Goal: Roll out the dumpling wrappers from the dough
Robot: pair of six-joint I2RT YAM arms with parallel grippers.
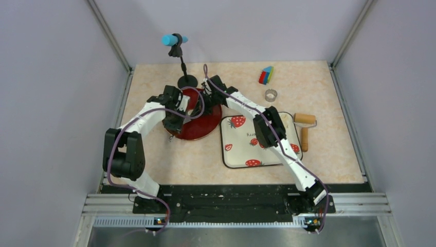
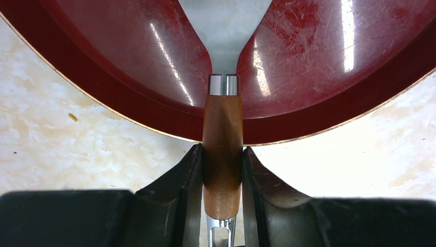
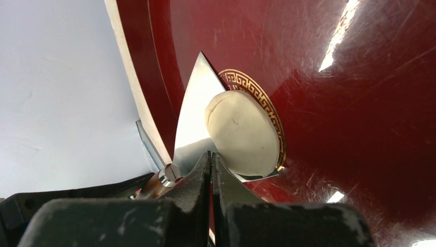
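Observation:
The dough (image 3: 241, 131) is a pale cream lump lying on the metal blade (image 3: 193, 123) of a spatula, inside the red plate (image 3: 334, 128). My left gripper (image 2: 222, 170) is shut on the spatula's wooden handle (image 2: 222, 134), and the blade (image 2: 224, 25) reaches over the plate's rim (image 2: 128, 103). My right gripper (image 3: 211, 155) is shut with nothing between its fingers, and its tips rest against the near edge of the dough. In the top view both grippers, left (image 1: 176, 117) and right (image 1: 206, 98), meet over the red plate (image 1: 205, 126). No dumpling wrappers are in view.
A white strawberry-print tray (image 1: 241, 152) lies right of the plate, partly under my right arm. A wooden rolling pin (image 1: 305, 128) lies right of the tray. A silver ring cutter (image 1: 271, 94) and a coloured block (image 1: 266, 75) sit at the back right. A microphone stand (image 1: 181, 62) is behind the plate.

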